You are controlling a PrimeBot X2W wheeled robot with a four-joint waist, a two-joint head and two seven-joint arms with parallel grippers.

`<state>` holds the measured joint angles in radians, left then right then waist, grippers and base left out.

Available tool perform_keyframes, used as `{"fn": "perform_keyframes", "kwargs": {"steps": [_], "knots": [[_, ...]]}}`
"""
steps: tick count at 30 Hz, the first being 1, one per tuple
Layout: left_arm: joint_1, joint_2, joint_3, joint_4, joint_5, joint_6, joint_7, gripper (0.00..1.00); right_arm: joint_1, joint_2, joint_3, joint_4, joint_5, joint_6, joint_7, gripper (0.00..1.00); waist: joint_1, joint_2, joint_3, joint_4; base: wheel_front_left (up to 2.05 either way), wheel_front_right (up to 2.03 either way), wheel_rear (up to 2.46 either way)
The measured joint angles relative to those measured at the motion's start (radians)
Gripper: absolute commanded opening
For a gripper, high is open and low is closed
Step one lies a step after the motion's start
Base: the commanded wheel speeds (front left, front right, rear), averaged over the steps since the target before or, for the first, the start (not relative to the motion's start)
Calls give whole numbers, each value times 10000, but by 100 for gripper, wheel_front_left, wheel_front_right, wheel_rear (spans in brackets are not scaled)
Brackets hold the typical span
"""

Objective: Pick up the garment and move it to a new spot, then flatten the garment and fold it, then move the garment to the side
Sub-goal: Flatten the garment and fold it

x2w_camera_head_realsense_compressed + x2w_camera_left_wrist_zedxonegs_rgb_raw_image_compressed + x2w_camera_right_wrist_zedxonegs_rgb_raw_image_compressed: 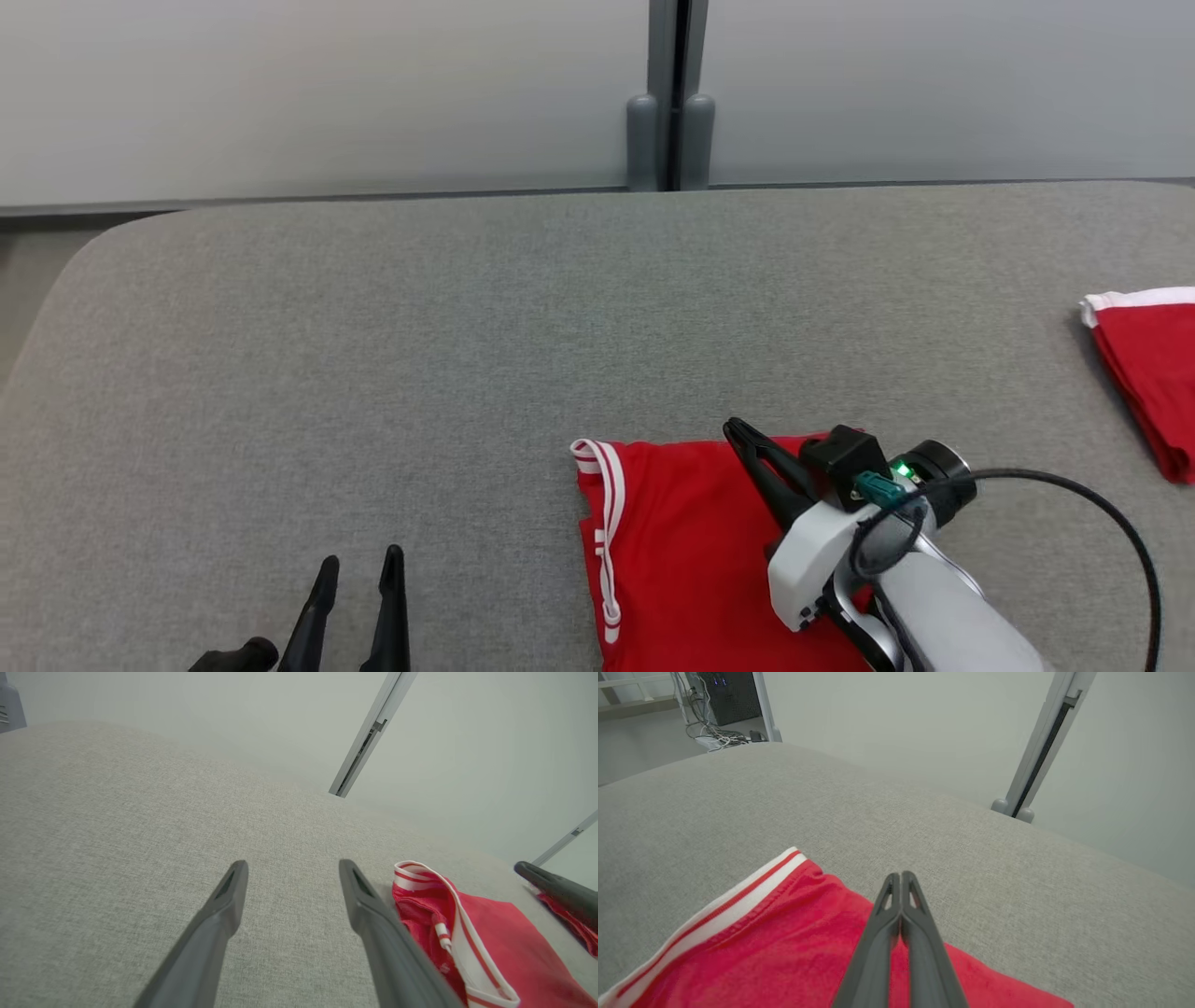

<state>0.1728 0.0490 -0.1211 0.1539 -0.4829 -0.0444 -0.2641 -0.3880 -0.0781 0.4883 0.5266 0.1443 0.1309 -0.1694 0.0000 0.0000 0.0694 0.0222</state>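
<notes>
Right end effector is closed, fingers pressed flat together, with no cloth seen pinched between them. It lies low across the red garment, tips just past the garment's far edge. The rest of the folded garment, with its white-striped hem, spreads to the tips' left and back under the wrist. My read: the fingers are shut to act as one blade for pressing or sliding the folded piece sideways, so this is the last step.

Left end effector is open over the bare grey worktop. The garment sits just to its right, out of contact, likely to keep the slide path free.

A second red garment lies well right of the right end effector, probably the side spot.
</notes>
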Motion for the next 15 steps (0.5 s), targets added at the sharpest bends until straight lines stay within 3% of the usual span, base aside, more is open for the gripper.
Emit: {"fn": "perform_keyframes", "kwargs": {"steps": [2, 6, 15], "knots": [[-255, -6, -176, 150, 4, -46, 0, 100, -515, 151, 151, 1145, -79, 0, -79, 0, 0, 0, 236, 292, 0, 0, 0], [-424, -2, -198, 194, -19, -25, 0, 100, -791, 263, 803, 2069, -102, 0, -397, 0, 0, 0, 478, 672, 0, 0, 0], [-425, -2, -90, 293, 19, -63, 0, 100, -728, 291, 3379, 1996, 1158, 0, -794, 0, 0, 0, 711, 863, 0, 0, 0]]}}
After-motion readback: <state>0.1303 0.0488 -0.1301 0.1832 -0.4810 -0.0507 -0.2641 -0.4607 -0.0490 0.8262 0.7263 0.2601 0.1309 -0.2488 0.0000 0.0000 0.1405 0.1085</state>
